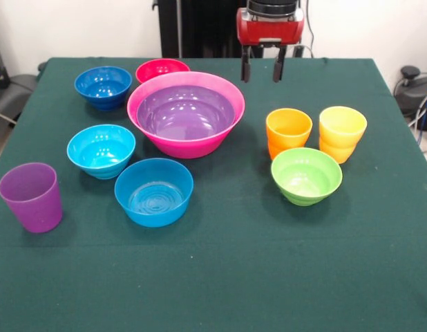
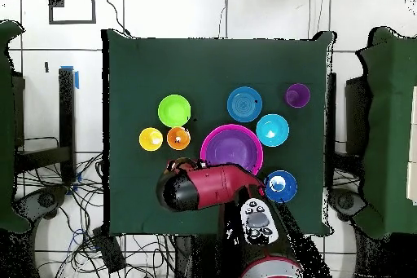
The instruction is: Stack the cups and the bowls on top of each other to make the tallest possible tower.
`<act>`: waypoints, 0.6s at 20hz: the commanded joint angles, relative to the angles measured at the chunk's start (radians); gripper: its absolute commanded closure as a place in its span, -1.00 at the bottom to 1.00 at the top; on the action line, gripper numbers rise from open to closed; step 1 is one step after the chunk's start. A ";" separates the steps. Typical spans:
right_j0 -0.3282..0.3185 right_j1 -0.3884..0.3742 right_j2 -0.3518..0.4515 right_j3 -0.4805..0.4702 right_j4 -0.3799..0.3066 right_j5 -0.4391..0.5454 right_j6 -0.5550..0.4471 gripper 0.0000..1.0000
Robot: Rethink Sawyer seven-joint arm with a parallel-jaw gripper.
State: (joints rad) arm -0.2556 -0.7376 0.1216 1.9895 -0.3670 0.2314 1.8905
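Gripper: the red and black arm's gripper (image 1: 262,70) hangs above the far side of the green-clothed worktop (image 1: 220,277), just beside the big bowl's rim; its two dark jaws stand apart, released, with nothing between them.
Tower: only a start. The wide hot-pink plastic bowl (image 1: 173,142) sits near the middle of the worktop with the large purple plastic bowl (image 1: 185,111) nested inside it.
Small red-pink bowl: the little red-pink plastic bowl (image 1: 162,68) stands just behind the hot-pink one, partly hidden by its rim.
Dark blue bowl: the dark blue plastic bowl (image 1: 103,86) sits beside the red-pink one, towards the worktop's edge.
Cyan bowl: the cyan plastic bowl (image 1: 101,150) stands in front of the dark blue one, near the hot-pink bowl.
Mid blue bowl: the mid blue plastic bowl (image 1: 153,191) is just in front of the cyan bowl, close to touching it.
Purple cup: the translucent purple tapered tumbler (image 1: 31,196) stands upright on its own, nearest the corner.
Orange and yellow cups: the orange stepped tumbler (image 1: 288,131) and the yellow stepped tumbler (image 1: 342,132) stand upright side by side on the other side of the tower.
Lime bowl: the lime green plastic bowl (image 1: 306,176) sits just in front of those two cups.
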 commanded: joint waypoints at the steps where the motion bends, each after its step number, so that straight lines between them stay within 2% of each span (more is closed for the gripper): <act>1: -0.012 0.075 0.053 -0.080 0.009 0.050 0.054 -1.00; 7: -0.008 0.083 0.054 -0.103 0.009 0.064 0.045 -1.00; 12: 0.000 0.118 0.048 -0.131 0.001 0.037 0.052 -1.00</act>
State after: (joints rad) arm -0.2556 -0.6804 0.1221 1.9518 -0.3670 0.2312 1.8905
